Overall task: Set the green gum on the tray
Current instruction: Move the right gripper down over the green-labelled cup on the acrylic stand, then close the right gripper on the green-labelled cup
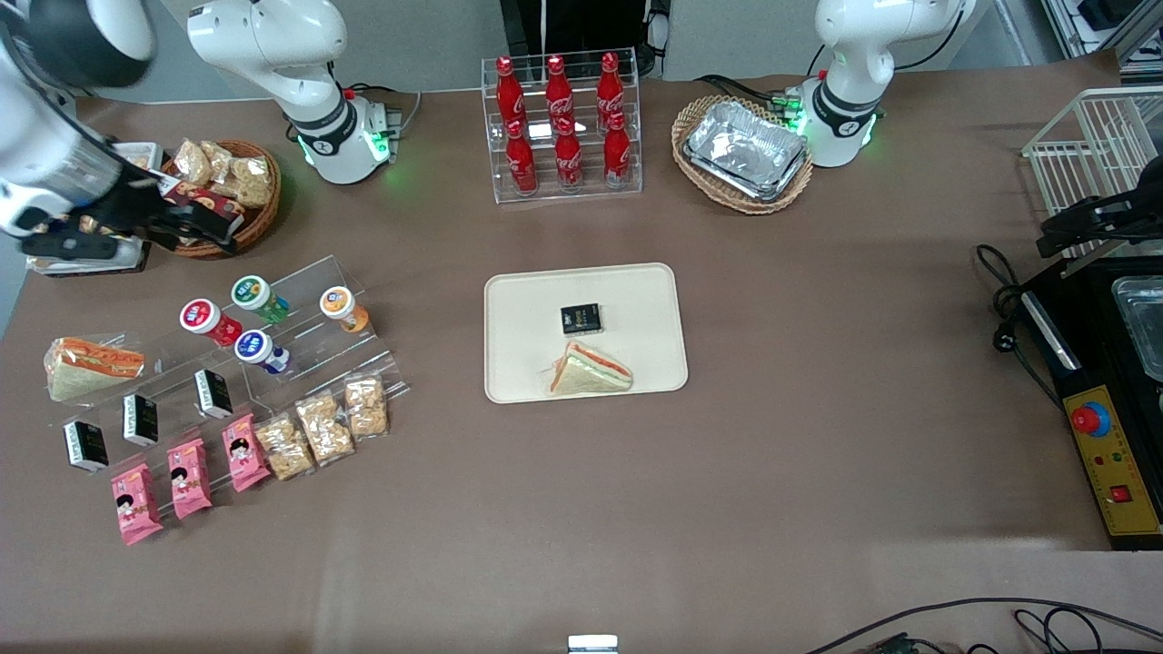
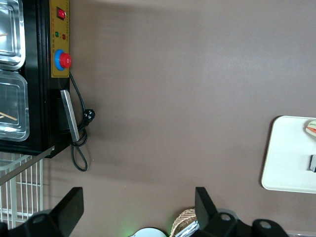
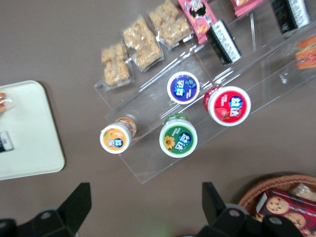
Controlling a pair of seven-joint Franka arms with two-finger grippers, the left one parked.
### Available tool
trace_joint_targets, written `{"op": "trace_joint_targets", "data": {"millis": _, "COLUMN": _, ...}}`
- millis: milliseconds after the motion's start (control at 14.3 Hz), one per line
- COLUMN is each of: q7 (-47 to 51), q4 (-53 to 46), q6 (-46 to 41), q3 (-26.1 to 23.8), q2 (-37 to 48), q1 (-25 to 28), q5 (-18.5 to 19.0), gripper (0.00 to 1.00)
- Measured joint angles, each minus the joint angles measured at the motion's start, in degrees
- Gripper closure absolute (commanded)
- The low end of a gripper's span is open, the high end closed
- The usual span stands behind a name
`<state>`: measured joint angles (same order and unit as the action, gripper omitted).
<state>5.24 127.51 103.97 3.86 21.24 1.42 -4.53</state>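
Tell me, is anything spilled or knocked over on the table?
Nothing stands out. The green gum stands upright on the clear stand, the tray holds a sandwich and a black packet, and the open gripper hangs above the bottles.

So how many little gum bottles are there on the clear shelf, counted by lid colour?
Green gum: 1
Red-lidded bottle: 1
Blue-lidded bottle: 1
Orange-lidded bottle: 1
Total: 4
The pincer hangs open above them, holding nothing; the tray has no bottle yet.
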Motion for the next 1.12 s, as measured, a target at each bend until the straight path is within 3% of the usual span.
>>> {"op": "trace_joint_targets", "data": {"millis": 280, "q7": -0.18, "q4": 9.43, "q6": 10.21, "q3": 0.11, "q2": -0.78, "q1": -0.18, "q5": 0.68, "gripper": 0.0}}
{"op": "trace_joint_targets", "data": {"millis": 910, "q7": -0.41, "q4": 10.01, "q6": 17.68, "q3": 0.65, "q2": -9.98, "q1": -0.86, "q5": 2.51, "gripper": 0.01}}
{"op": "trace_joint_targets", "data": {"millis": 980, "q7": -0.44, "q4": 10.01, "q6": 17.81, "q3": 0.65, "q2": -10.26, "q1": -0.87, "q5": 2.55, "gripper": 0.04}}
{"op": "trace_joint_targets", "data": {"millis": 1120, "q7": -0.53, "q4": 10.01, "q6": 17.9, "q3": 0.65, "q2": -10.69, "q1": -0.87, "q5": 2.58, "gripper": 0.26}}
